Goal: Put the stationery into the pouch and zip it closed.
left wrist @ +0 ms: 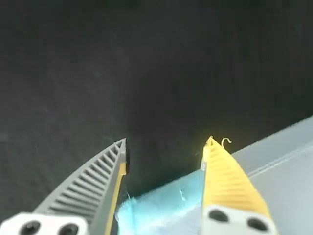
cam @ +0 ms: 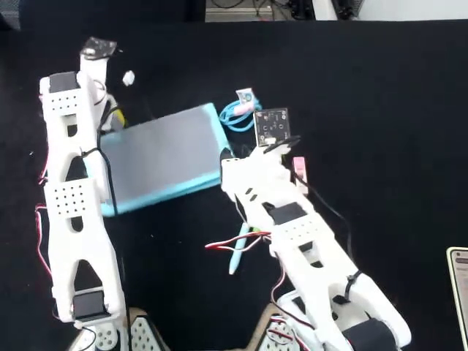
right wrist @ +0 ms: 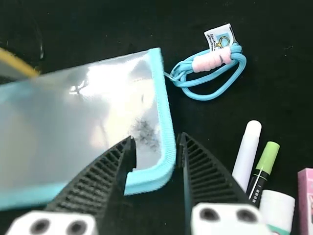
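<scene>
The task looks barely begun: the turquoise pouch [cam: 161, 157] lies flat on the bench [cam: 380, 110], while a white pen [right wrist: 247, 154], green marker [right wrist: 262, 166] and pink eraser [right wrist: 305, 196] lie outside, right of it. The right gripper [right wrist: 155, 139] is open astride the pouch's right edge, and the left gripper [left wrist: 166, 142] is open at its far-left corner. The high view adds a teal pen [cam: 238, 252] beneath the right arm; the right wrist view gives the pouch's strap loop [right wrist: 210, 73]
</scene>
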Robot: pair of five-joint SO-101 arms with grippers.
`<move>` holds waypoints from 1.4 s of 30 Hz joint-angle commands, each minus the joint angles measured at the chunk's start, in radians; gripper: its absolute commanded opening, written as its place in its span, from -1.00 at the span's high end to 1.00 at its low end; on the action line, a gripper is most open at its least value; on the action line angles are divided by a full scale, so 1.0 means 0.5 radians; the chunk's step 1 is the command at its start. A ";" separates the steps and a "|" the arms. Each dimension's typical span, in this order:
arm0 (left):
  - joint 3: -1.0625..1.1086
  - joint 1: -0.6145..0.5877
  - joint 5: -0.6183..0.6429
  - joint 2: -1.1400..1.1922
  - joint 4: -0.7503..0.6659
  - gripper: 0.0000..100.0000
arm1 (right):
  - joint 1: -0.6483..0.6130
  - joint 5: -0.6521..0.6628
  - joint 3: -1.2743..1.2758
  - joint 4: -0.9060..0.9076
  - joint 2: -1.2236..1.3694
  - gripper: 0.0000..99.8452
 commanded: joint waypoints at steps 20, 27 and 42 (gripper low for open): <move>0.489 -0.477 -0.338 -0.396 0.463 0.51 | -0.003 -0.006 -0.048 0.068 -0.023 0.71; 0.505 -0.327 -0.129 -0.927 0.381 0.51 | 0.292 -0.018 -0.038 0.074 -0.121 0.71; 0.459 0.354 0.687 -0.503 -0.199 0.51 | 0.307 -0.006 0.133 0.402 -0.717 0.71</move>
